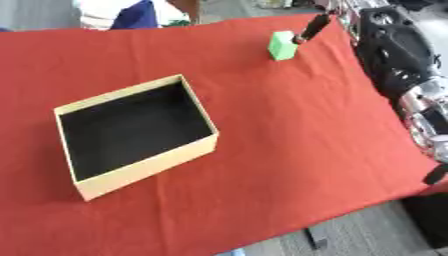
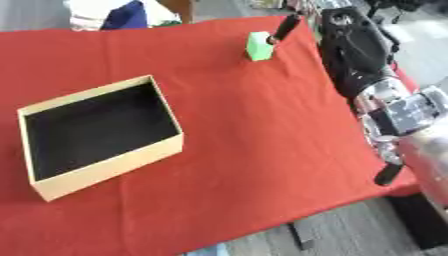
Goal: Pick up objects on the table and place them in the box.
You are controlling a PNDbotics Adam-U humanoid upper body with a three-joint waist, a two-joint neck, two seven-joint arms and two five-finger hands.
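A small green block stands on the red tablecloth near the far right corner. My right hand comes down from the upper right, and one straight dark finger touches the block's right side; the remainder of the hand is cut off at the top edge. Nothing is curled round the block. The tan cardboard box, open-topped with a black inside, sits at the left of the middle and holds nothing. My left hand shows in no view.
My bulky black and silver right arm runs along the table's right edge. Grey floor shows past the front right corner. White and blue things lie beyond the far edge.
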